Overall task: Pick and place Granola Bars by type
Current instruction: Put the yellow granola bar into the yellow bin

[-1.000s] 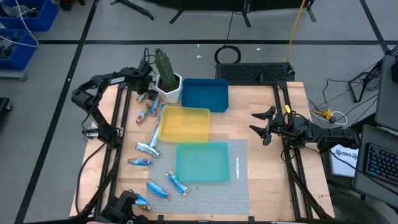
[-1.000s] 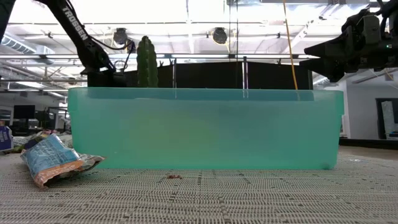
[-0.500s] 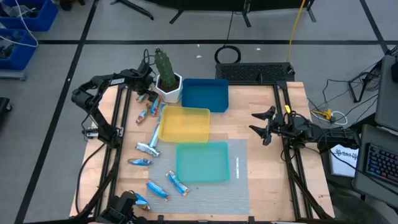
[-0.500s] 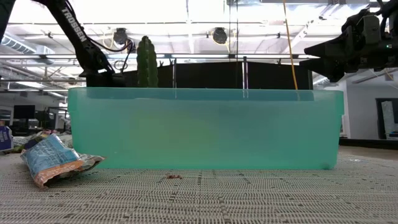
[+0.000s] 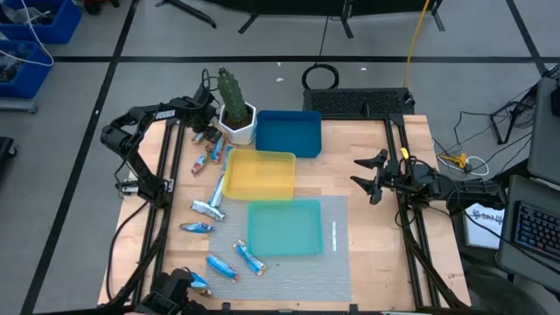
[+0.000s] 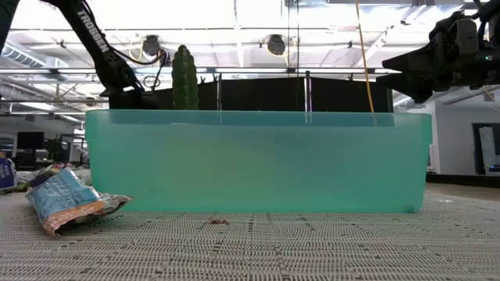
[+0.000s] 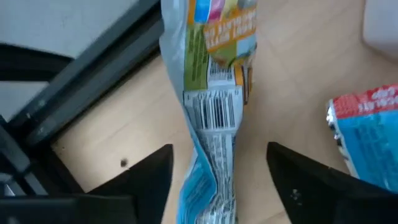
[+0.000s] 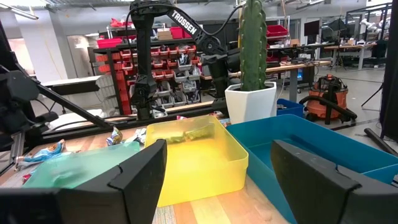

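Observation:
Several foil-wrapped granola bars lie along the table's left side (image 5: 208, 208), with two more on the grey mat (image 5: 249, 256). My left gripper (image 5: 206, 133) is low at the far left, beside the cactus pot (image 5: 236, 122). In the left wrist view it is open (image 7: 219, 148), with one finger on either side of a crumpled blue, green and orange bar (image 7: 214, 93) that lies on the wood. They do not touch it. Another blue bar (image 7: 367, 127) lies close by. My right gripper (image 5: 367, 175) hovers open over the table's right half, away from the bars.
A blue tray (image 5: 289, 133), a yellow tray (image 5: 259, 173) and a teal tray (image 5: 284, 226) stand in a row down the table's middle, the teal one on a grey mat (image 5: 337, 262). Two bars lie on the mat in front of the teal tray (image 6: 258, 160). Bare wood shows on the right (image 5: 367, 227).

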